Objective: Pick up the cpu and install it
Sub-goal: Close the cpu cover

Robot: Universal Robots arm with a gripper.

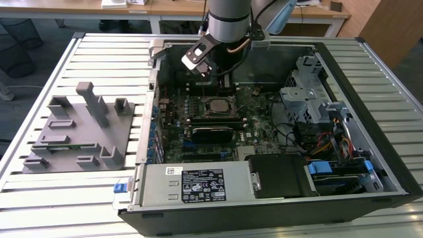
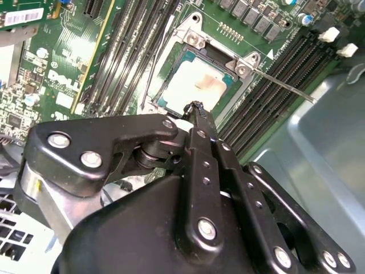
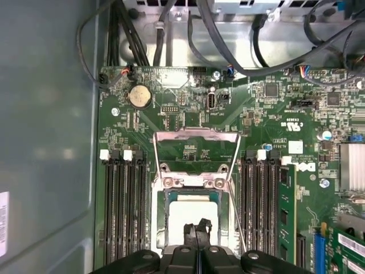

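A: Claw (image 2: 197, 108) state?
B: Fingertips pressed together, pinching nothing, in both wrist views.
A: Cpu (image 2: 191, 85)?
B: Directly under the claw tips, lying flat in the motherboard socket (image 3: 191, 182). Whether the tips touch the chip, cannot tell.
A: Load plate (image 3: 197, 140)?
B: Flipped open, just beyond the claw. Thin lever (image 2: 285, 87) swung out to one side.
A: Around it?
B: Memory slots (image 3: 122, 205) flank the claw on both sides. Grey fixture (image 1: 79, 131) sits on the bench (image 1: 66, 213), well away from the claw, outside the computer case (image 1: 264, 218).
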